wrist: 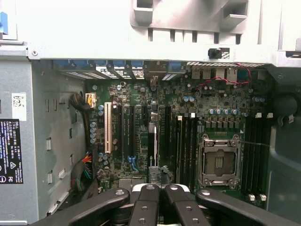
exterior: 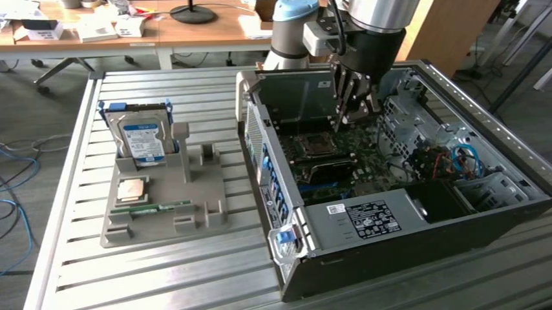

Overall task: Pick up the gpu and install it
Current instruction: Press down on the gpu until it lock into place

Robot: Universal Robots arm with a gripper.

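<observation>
Saw gripper (wrist: 157, 188) shut on nothing, inside open computer case (exterior: 362, 219), above motherboard (wrist: 188, 113) slots.

Little can be read here. In the wrist view, a black label (wrist: 9, 151) at the left edge of the frame, on the grey case wall (wrist: 51, 141), carries white print with the letters "DELL" running sideways near its top; the finer lines and symbols under it cannot be made out. Above it sits a small white sticker (wrist: 19, 106) with a square code pattern, not readable.

In the exterior view, a black label (exterior: 373, 218) with white print lies on the grey cover in the lower middle of the frame; its text is too small to read. The hard drive (exterior: 142, 139) at upper left bears a blue-white label, text illegible.
</observation>
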